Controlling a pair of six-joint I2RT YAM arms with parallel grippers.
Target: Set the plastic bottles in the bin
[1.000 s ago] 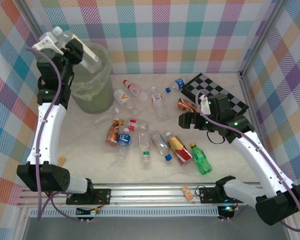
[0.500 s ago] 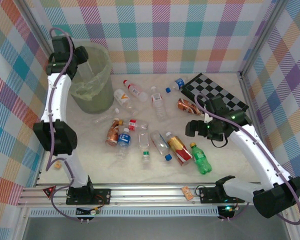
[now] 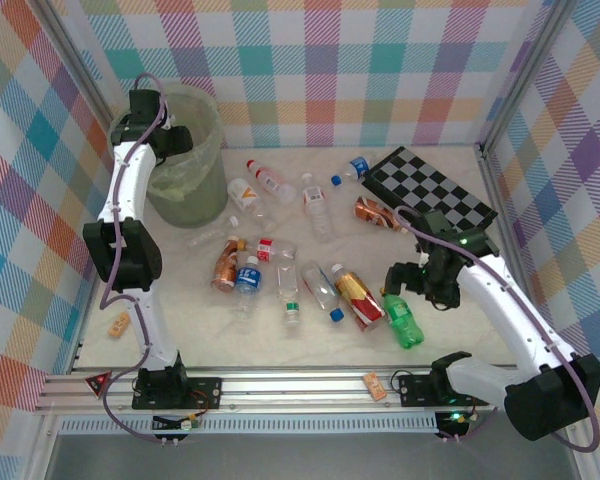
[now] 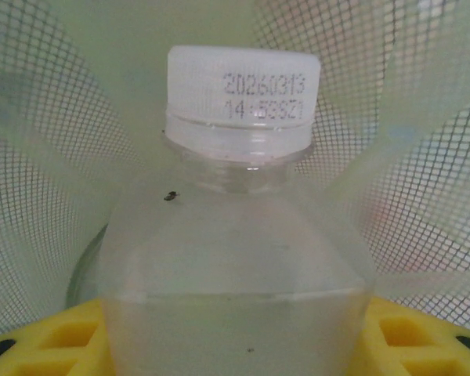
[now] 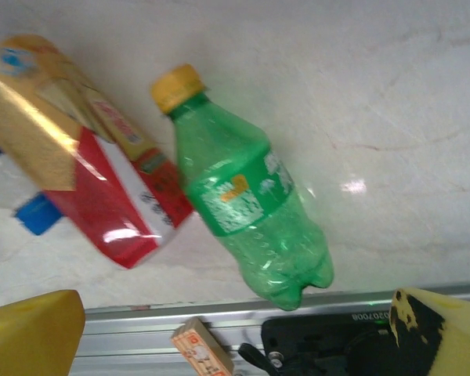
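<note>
White links (image 3: 500, 300), black joints (image 3: 120, 258), purple cables (image 3: 412, 218), yellow-padded hands (image 5: 239, 329).

The round translucent plastic bin (image 3: 185, 195) is showing pale green. The clear plastic bottle (image 4: 243, 258) is carrying a white cap (image 4: 243, 86) printed with dark digits. The green plastic bottle (image 5: 247, 207) is carrying a yellow cap (image 5: 178, 86). The flat checkerboard (image 3: 430, 190) is displaying black-and-white squares.

A red-labelled bottle (image 5: 110, 188) crowds the green bottle (image 5: 251, 211) — open table (image 5: 376, 94) opposite.
</note>
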